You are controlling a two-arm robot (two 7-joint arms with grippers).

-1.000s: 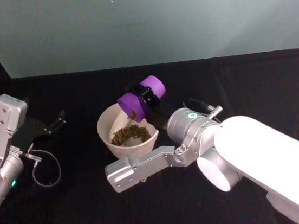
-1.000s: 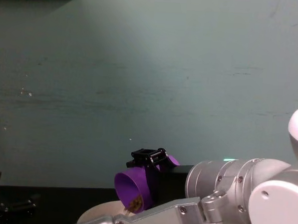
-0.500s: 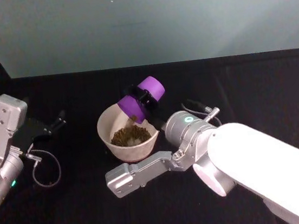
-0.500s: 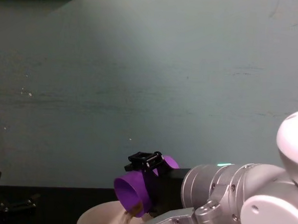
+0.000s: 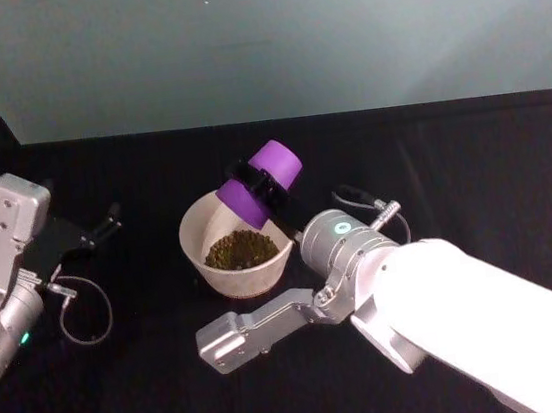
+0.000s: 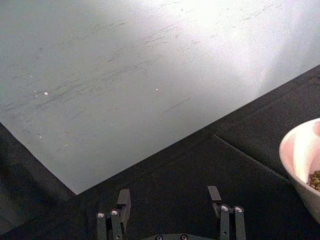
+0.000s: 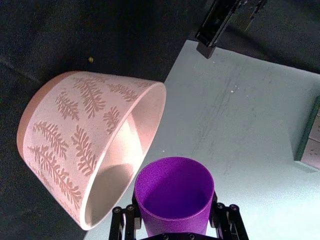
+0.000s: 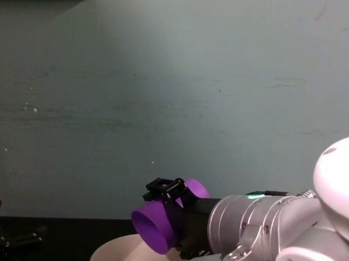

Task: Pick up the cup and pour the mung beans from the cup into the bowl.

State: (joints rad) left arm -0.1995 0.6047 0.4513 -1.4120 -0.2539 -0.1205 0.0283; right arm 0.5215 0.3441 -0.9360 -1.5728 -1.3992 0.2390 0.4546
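Note:
The purple cup (image 5: 269,167) hangs tipped on its side, its mouth pointing down over the back rim of the bowl (image 5: 190,245). My right gripper (image 5: 261,186) is shut on the cup's middle. In the right wrist view the cup (image 7: 175,192) looks empty inside, and the bowl (image 7: 75,145) shows pale pink with a fern pattern. Mung beans (image 5: 236,250) lie heaped in the bowl. From the chest view the cup (image 8: 156,228) sits just above the bowl's rim (image 8: 114,253). My left gripper (image 5: 109,223) stays parked at the left, open, and its fingers (image 6: 123,204) hold nothing.
A black cloth covers the table, and a pale green wall stands behind it. A loose cable loop (image 5: 88,315) hangs by the left arm. One stray bean (image 7: 90,59) lies on the cloth near the bowl. My right forearm (image 5: 260,324) crosses in front of the bowl.
The cup has tipped further over the bowl. The beans seen at its mouth have dropped into the bowl. The left arm has not moved.

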